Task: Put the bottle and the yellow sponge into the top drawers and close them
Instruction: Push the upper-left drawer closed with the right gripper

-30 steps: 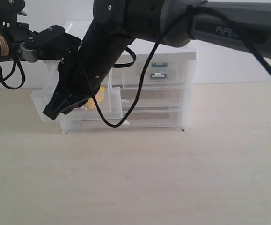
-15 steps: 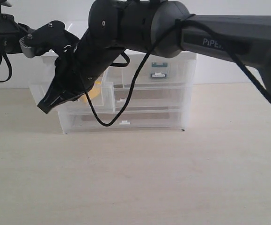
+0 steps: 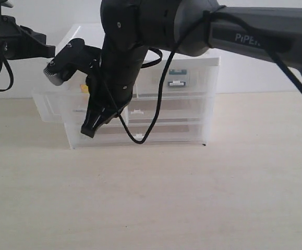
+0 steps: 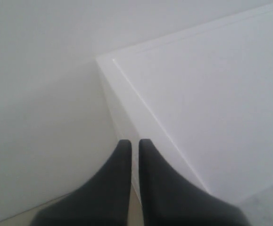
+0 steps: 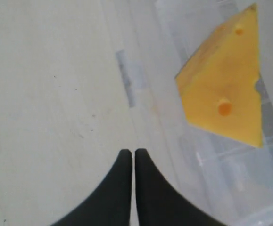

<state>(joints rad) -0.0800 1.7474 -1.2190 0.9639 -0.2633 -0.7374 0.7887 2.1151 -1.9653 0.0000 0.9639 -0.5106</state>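
– Looking at the exterior view first: which step is the robot on?

– By judgement, the closing one. The bottle [image 3: 178, 73] stands inside the right top drawer [image 3: 197, 86], which sits flush with the front of the cabinet [image 3: 203, 61]. The left top drawer [image 3: 49, 107] is pulled out over the table [image 3: 192, 198]. The right gripper [image 3: 88, 129], reaching across, hangs point-down just in front of it. The task's other item shows only as a small yellow patch past that arm.

– And the left arm [image 3: 15, 46]?

– It is up at the far left, clear of the drawers. Its fingers can be made out from there.

– What does the left wrist view add?

– The left gripper [image 4: 135, 141] has its fingers pressed together on nothing, hovering over a corner of the cabinet's white top.

– And the right wrist view?

– There the yellow sponge [image 5: 226, 89] shows plainly, lying untouched inside the translucent open drawer. The right gripper's fingers are clenched together and empty, above bare table just beside the drawer's front wall.

– So what does the next move call for?

– Probably a push. The closed fingertips would have to meet the drawer front squarely, near its middle. They would then drive it straight back into the cabinet until it sits flush like its neighbour. An off-centre push could skew the drawer in its slot or shift the light cabinet, so a slow, level stroke seems wise.
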